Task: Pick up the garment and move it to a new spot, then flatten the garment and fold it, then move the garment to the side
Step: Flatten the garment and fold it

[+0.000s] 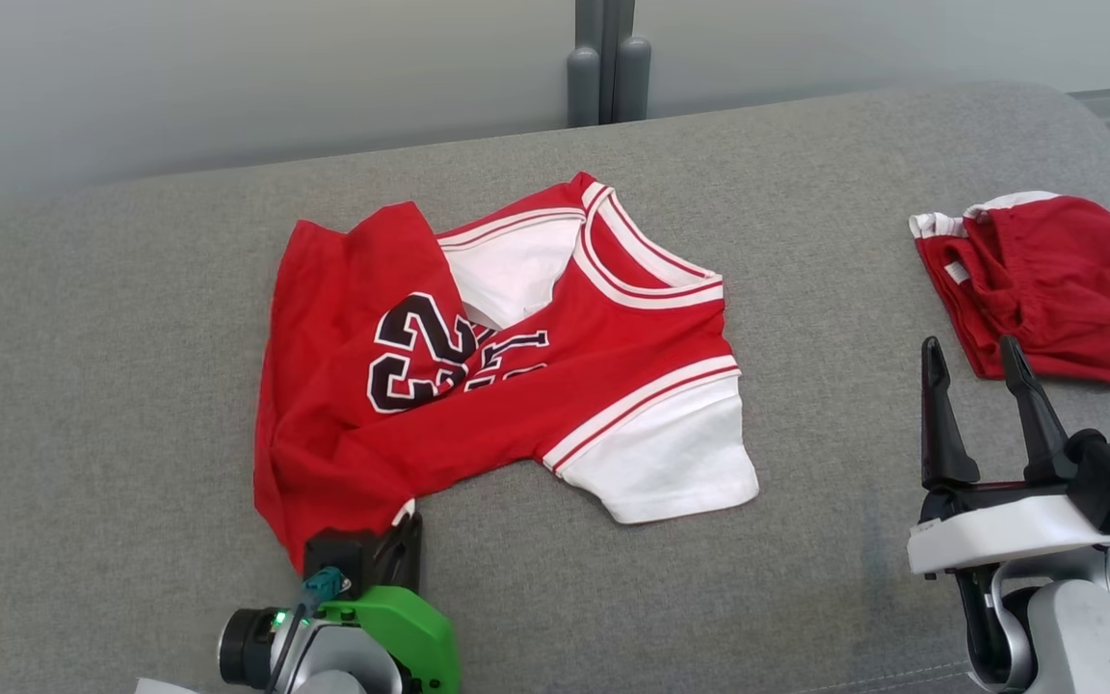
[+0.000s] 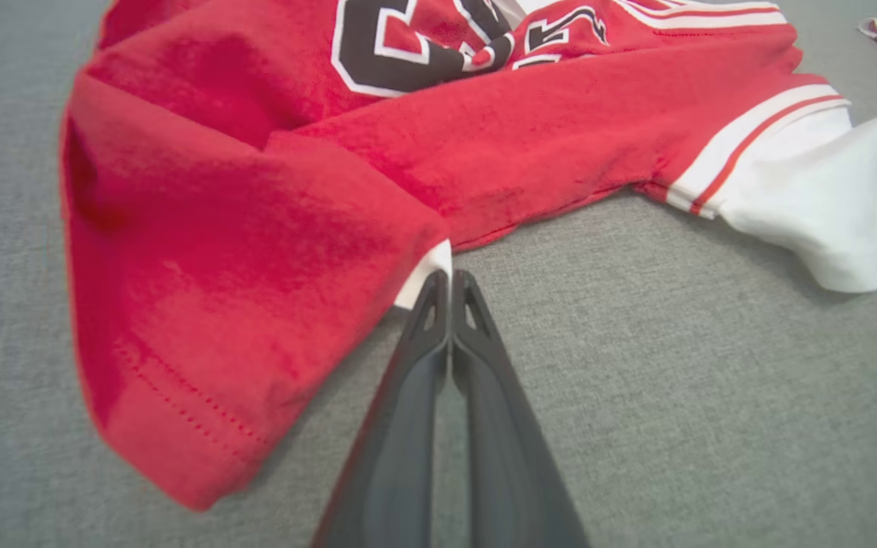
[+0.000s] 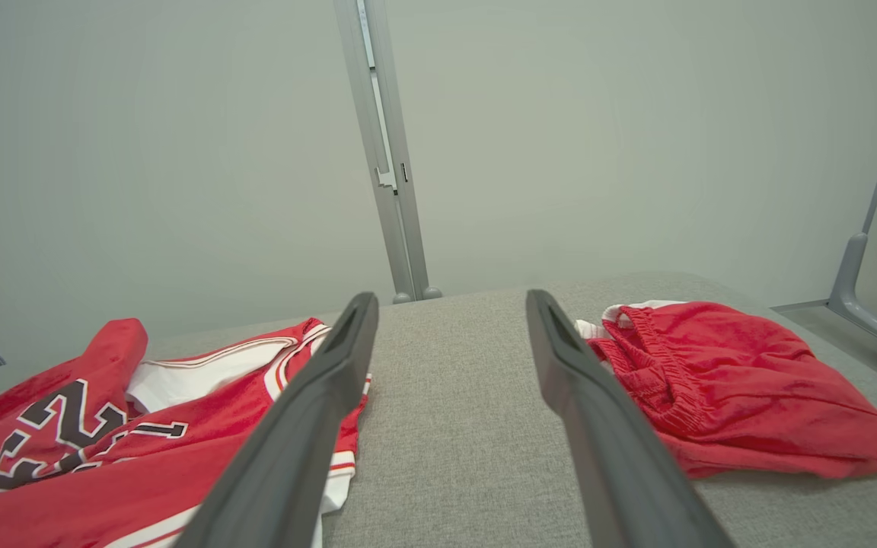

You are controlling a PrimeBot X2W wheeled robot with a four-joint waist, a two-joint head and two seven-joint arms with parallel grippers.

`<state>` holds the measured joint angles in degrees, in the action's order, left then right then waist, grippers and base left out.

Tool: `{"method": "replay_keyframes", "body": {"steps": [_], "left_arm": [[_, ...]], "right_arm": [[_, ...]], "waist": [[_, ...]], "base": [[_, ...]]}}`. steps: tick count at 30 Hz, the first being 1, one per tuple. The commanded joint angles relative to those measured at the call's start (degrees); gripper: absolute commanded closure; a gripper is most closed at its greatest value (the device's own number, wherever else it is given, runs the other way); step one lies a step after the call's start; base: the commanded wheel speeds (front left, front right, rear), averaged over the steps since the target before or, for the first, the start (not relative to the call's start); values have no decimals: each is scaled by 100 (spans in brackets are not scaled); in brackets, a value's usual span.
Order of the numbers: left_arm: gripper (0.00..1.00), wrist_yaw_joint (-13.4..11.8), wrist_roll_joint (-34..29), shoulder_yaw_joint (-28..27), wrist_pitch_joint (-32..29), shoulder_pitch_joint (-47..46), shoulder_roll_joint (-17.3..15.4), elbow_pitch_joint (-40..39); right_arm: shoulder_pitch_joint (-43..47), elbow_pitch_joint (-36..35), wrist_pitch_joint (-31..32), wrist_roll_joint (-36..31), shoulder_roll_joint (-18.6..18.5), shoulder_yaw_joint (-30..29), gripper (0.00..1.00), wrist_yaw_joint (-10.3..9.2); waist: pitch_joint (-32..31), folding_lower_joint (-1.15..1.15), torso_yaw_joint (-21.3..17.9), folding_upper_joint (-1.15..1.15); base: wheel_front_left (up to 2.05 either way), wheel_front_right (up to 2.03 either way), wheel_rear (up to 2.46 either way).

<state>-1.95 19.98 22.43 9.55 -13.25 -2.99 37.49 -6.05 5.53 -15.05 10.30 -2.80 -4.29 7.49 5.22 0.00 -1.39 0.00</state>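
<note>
Left end effector (image 2: 450, 278) closed tight at white label (image 2: 429, 268) of crumpled red jersey (image 1: 516, 386); right end effector (image 1: 969, 345) wide open, empty.

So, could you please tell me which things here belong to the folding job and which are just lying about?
In the job: jersey; left gripper, shut at its label; right gripper, open.
Lying about: shorts; post behind.
</note>
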Motion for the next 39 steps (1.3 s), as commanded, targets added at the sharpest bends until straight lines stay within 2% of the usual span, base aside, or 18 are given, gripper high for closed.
{"method": "replay_keyframes", "body": {"steps": [1,5,6,7,8,16,19,30,36,39], "left_arm": [[100,31,30,72,-36,79,-10,-68],[100,-85,43,166,-17,114,-5,-179],[70,-122,20,198,10,118,-4,-213],[23,-157,22,223,45,128,-3,-262],[0,-178,34,241,80,132,-3,-314],[0,-342,90,301,261,219,-6,-1041],[0,-456,81,222,294,260,-101,-1324],[0,-900,367,-494,410,584,-525,-1839],[0,-980,437,-653,465,729,-592,-1949],[0,-942,465,-685,500,802,-571,-1990]], "right_arm": [[38,-5,-18,-7,-20,-15,0,0],[19,1,-18,2,-19,-28,0,0],[16,0,-18,7,-19,-30,0,0],[16,-4,-18,11,-20,-37,0,0],[15,-9,-18,15,-20,-42,0,0],[27,-35,-18,19,-20,-111,0,0],[24,-51,-18,4,-20,-119,0,0],[84,-73,-18,25,-19,-147,0,0],[111,-77,-18,39,-20,-135,0,0],[130,-71,-18,24,-20,-140,0,0]], "waist": [[7,0,5,0],[15,0,22,0],[16,0,29,0],[16,0,40,0],[15,0,53,0],[-34,0,209,0],[-48,0,262,0],[-124,0,387,0],[-156,0,400,0],[-179,0,405,0]], "base": [[0,0,0],[0,0,0],[0,0,0],[0,0,0],[0,0,0],[0,0,0],[0,0,0],[0,0,0],[0,0,0],[0,0,0]]}}
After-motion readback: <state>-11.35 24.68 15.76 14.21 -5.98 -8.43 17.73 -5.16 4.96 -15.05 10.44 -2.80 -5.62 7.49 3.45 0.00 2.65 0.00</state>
